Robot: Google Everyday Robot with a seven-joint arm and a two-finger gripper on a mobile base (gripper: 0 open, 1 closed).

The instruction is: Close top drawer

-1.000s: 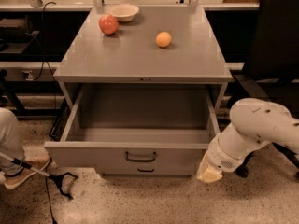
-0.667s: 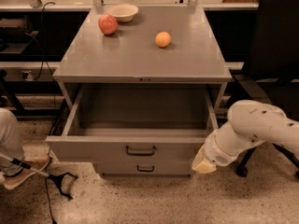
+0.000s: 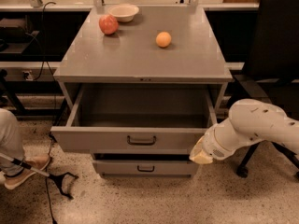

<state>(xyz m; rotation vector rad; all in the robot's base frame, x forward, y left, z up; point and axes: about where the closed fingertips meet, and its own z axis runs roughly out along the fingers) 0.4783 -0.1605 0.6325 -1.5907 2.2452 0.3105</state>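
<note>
The top drawer of the gray metal cabinet stands pulled out part of the way, and its deep inside shows nothing in it. Its flat front carries a small dark bar handle in the middle. My gripper, on the end of the white arm reaching in from the right, rests against the right end of the drawer front, near its bottom edge. A second drawer below is pulled out a little.
On the cabinet top lie a red apple, an orange and a white bowl. A black office chair stands to the right behind my arm. A person's leg and shoe and a reacher tool are on the floor at left.
The top drawer has slid back into the cabinet by a small part of its travel. My gripper has moved left and forward along with the drawer front.
</note>
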